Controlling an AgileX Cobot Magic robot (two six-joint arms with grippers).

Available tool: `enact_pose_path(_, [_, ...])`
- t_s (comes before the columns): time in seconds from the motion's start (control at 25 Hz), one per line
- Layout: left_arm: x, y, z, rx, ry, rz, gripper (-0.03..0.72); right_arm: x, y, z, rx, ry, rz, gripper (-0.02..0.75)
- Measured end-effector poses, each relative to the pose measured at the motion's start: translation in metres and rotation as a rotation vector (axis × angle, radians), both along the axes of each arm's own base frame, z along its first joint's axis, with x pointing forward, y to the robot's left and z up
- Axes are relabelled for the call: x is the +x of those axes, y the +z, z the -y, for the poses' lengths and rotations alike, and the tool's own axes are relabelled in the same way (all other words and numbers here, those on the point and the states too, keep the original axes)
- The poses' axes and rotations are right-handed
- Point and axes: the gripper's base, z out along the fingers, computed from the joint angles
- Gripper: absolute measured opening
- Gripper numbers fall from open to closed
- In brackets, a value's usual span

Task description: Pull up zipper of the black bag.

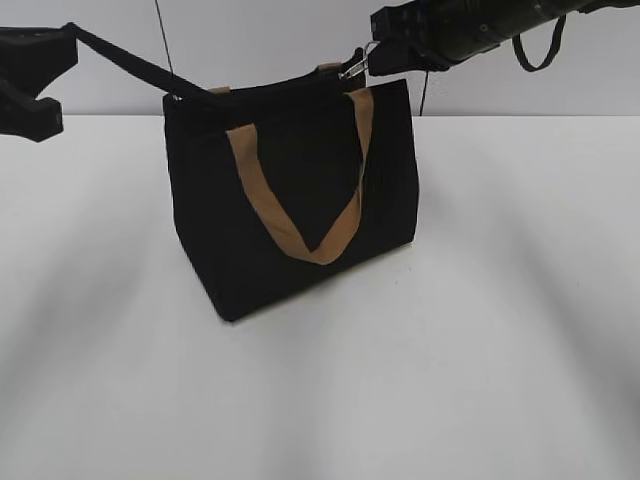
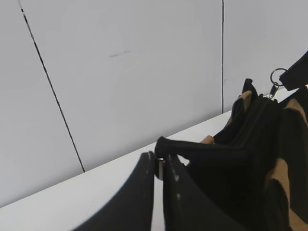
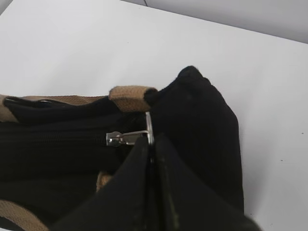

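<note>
the zipper (image 3: 57,137) runs along the top rim of the black bag (image 1: 290,200), its small silver pull tab (image 3: 126,137) lying at the rim's 3 o'clock end in the exterior view; the right hand (image 3: 151,144) is pinched shut on that tab's ring, fingers nearly touching; the track behind the tab looks closed, so the pull seems close to its end, though the far corner is hard to judge; the bag stands upright at the centre of the white worktop (image 1: 480,380), its tan strap handles (image 1: 300,215) hanging slack down the front face; the fabric looks soft and light, likely to fold or drag along with any pull, so it wants bracing at the opposite end; the tab is thin, smooth metal, probably slippery, best gripped squarely across the ring; at the bag's 9 o'clock end the left hand (image 2: 159,168) is clamped shut on a black fabric tail (image 2: 202,150), stretched taut away from the bag, giving that counter-hold.
</note>
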Motion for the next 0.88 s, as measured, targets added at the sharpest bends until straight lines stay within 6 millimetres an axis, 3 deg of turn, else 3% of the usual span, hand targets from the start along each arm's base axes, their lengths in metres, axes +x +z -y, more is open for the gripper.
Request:
enact_pose_path(0.16, [0.0,0.0,0.0,-0.003,0.002,-0.003,0.009,-0.003,0.0,-0.009,-0.008,0.027,0.01,0.06])
enact_pose_path(0.44, [0.002,-0.004,-0.001,0.005,0.014,-0.032,0.011,-0.004,0.001,-0.013,-0.017,0.046,0.022,0.307])
enact_pose_path(0.56, [0.002,-0.005,-0.001,-0.008,0.023,-0.052,0.036,-0.007,0.006,-0.013,-0.015,0.058,0.025,0.368])
enact_pose_path(0.68, [0.002,-0.006,-0.002,-0.041,0.034,-0.076,0.139,-0.013,0.018,-0.011,-0.03,0.076,0.05,0.389])
enact_pose_path(0.88, [0.002,-0.008,-0.003,-0.115,0.059,-0.138,0.385,-0.024,0.031,-0.008,-0.088,0.127,0.066,0.393])
